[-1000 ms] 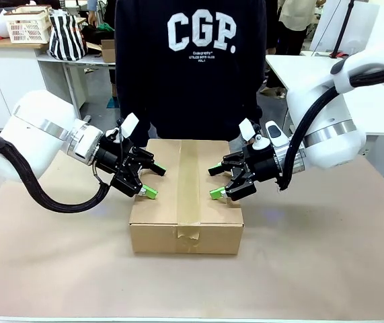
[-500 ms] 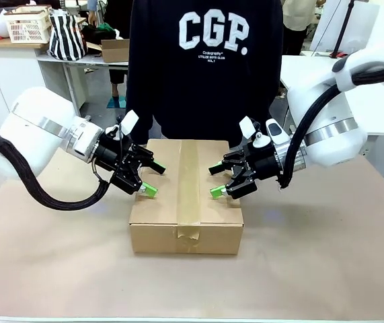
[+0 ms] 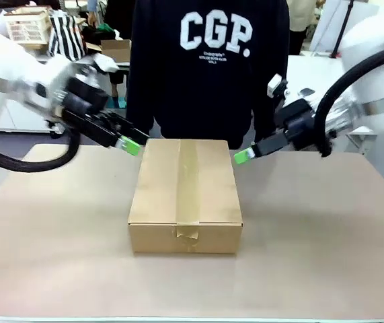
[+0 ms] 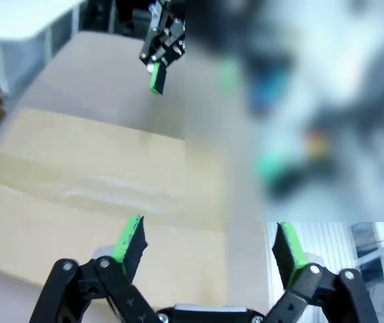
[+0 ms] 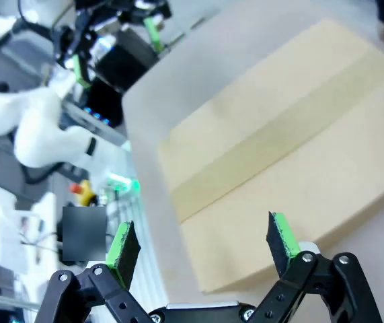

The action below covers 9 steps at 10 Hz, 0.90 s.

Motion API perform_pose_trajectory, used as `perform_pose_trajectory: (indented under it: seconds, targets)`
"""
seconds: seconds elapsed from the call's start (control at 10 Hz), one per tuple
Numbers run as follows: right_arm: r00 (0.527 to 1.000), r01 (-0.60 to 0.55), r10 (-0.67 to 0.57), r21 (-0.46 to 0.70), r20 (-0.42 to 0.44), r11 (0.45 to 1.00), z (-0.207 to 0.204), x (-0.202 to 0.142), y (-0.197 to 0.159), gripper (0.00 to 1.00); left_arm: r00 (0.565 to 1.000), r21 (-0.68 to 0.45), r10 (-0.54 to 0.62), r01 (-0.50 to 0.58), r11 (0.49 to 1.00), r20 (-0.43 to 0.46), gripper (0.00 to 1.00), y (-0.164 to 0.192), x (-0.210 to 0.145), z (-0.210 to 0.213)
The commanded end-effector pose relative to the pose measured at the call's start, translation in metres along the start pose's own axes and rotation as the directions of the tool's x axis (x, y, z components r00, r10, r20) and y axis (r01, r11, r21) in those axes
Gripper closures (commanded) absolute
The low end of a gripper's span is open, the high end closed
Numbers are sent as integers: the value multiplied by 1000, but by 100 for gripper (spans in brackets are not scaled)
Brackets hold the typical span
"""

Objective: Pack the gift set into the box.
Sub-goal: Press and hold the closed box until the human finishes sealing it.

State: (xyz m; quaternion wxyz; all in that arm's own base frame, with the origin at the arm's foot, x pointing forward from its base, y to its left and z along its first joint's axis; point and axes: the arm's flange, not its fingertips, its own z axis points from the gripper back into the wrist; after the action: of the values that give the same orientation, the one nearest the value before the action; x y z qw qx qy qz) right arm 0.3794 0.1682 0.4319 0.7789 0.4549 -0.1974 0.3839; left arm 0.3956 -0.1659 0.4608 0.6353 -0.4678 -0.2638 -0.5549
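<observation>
Left tool: your jaws spread wide, empty, raised beside box's far-left corner.
Right tool: wide open, empty, off far-right corner.
Box: large brown corrugated cardboard box, taped shut, mid-desk.

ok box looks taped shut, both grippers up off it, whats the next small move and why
Probably pull both arms a little further back to their own sides. The box lies closed on the table with tape along its top seam, and the left gripper and right gripper hang open beside its far corners, holding nothing.
</observation>
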Motion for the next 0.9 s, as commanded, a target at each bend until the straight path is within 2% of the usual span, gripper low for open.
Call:
perform_pose_trajectory:
  seconds: [0.0,0.2,0.3,0.4,0.5,0.6,0.7,0.8]
  targets:
    - [988,123,-126,31,92,992,43,-27,15,0,952,-14,271,-272,962,145,0,-28,-21,24]
    - [943,170,-167,15,290,985,93,-71,16,0,845,-28,483,-490,871,232,0,-52,-58,64]
    - [912,206,-196,12,361,979,118,-91,15,0,783,13,558,-583,812,275,0,-66,-78,84]
    - [886,253,-231,-1,402,968,137,-109,13,0,739,-16,595,-623,782,317,0,-79,-96,100]
    - [863,301,-261,-26,433,953,146,-122,5,0,719,-6,562,-614,789,409,0,-86,-113,116]
    - [893,298,-236,-110,383,948,135,-121,-3,0,738,14,494,-562,827,459,0,-80,-120,120]
    - [889,258,-225,-29,400,966,171,-72,-23,0,743,10,583,-620,784,329,0,-50,-95,125]
    - [889,258,-225,-29,400,966,171,-72,-23,0,743,10,583,-620,784,329,0,-50,-95,125]
